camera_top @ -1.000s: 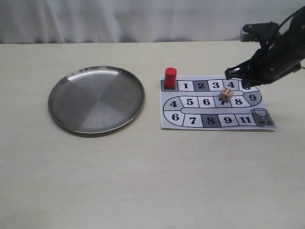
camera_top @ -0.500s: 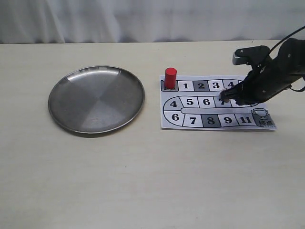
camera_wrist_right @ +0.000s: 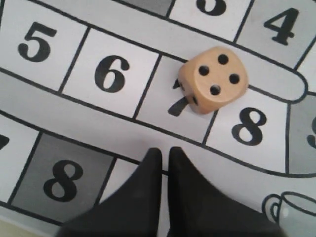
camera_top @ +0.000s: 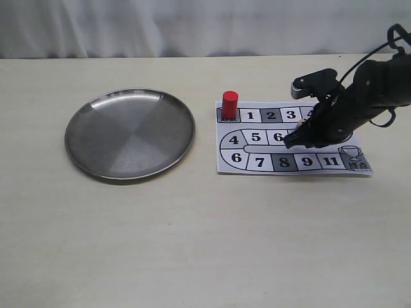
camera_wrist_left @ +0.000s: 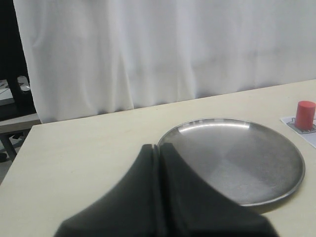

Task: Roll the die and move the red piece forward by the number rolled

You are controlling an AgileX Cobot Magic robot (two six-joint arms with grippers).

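The die (camera_wrist_right: 213, 80) lies on the board between squares 7 and 8, four pips up; in the exterior view my right arm hides it. My right gripper (camera_wrist_right: 164, 152) (camera_top: 290, 144) hovers low over the board just short of the die, fingers together with nothing between them. The red piece (camera_top: 230, 104) (camera_wrist_left: 305, 114) stands upright on the start square at the board's top left corner. My left gripper (camera_wrist_left: 158, 146) is shut and empty, off to the left of the steel plate, and does not appear in the exterior view.
A printed paper game board (camera_top: 257, 163) with numbered squares lies right of centre. A round steel plate (camera_top: 128, 133) (camera_wrist_left: 276, 195) sits to its left. A white curtain closes off the back of the table.
My right arm has swung left and down over the board; the die, plainly visible a second ago, is now covered by it in the exterior view. The red piece has not moved.
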